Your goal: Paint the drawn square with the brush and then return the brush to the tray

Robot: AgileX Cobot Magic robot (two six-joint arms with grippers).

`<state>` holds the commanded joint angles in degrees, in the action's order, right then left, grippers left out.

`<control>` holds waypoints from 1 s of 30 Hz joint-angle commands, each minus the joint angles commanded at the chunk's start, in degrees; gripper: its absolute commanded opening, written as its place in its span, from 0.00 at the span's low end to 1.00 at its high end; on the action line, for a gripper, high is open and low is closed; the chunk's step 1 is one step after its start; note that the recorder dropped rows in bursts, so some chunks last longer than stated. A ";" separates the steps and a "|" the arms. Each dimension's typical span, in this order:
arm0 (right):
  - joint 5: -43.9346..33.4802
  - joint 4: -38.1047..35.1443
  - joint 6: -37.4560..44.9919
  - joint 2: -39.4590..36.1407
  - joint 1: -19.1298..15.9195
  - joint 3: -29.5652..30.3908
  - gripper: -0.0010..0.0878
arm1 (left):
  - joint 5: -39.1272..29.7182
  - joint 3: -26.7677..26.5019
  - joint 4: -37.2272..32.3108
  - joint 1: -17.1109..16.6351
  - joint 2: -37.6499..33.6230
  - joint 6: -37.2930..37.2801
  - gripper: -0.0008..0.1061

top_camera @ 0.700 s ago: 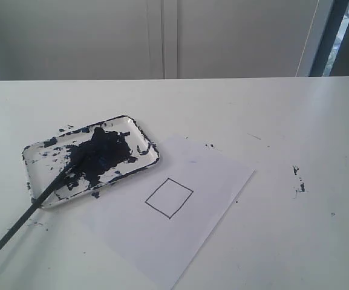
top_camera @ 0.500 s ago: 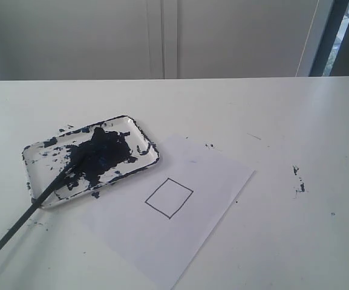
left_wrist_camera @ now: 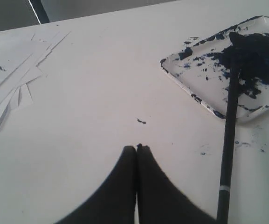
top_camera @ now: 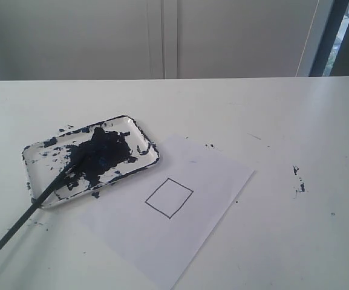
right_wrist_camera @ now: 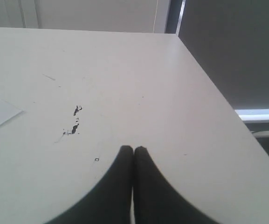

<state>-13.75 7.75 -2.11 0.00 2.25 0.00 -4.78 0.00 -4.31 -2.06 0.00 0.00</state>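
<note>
Brush [left_wrist_camera: 227,154] lay just beside my left claw [left_wrist_camera: 136,148], tip in the tray [left_wrist_camera: 197,77] ahead; that claw and my right claw [right_wrist_camera: 133,149] were pressed together, empty. I judged the brush light, stiff, thin: pinch its bare handle, clear of paint [left_wrist_camera: 255,46]

Brush [top_camera: 41,199]: tip lost in the dark paint [top_camera: 101,154] pooled in the tray [top_camera: 132,130]; handle end cut by the exterior view's left edge; tray: partly cut off at the left wrist view's edge; paper sheet [top_camera: 180,241]: nearest corner cut by the exterior view's lower edge.
</note>
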 joint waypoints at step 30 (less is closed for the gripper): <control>43.35 -0.39 -28.75 0.00 0.00 0.00 0.01 | 27.30 0.00 -1.03 0.00 0.00 -23.14 0.01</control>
<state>29.60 7.37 -30.87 0.00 2.25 0.00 22.52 0.00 -5.34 -2.06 0.00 -23.14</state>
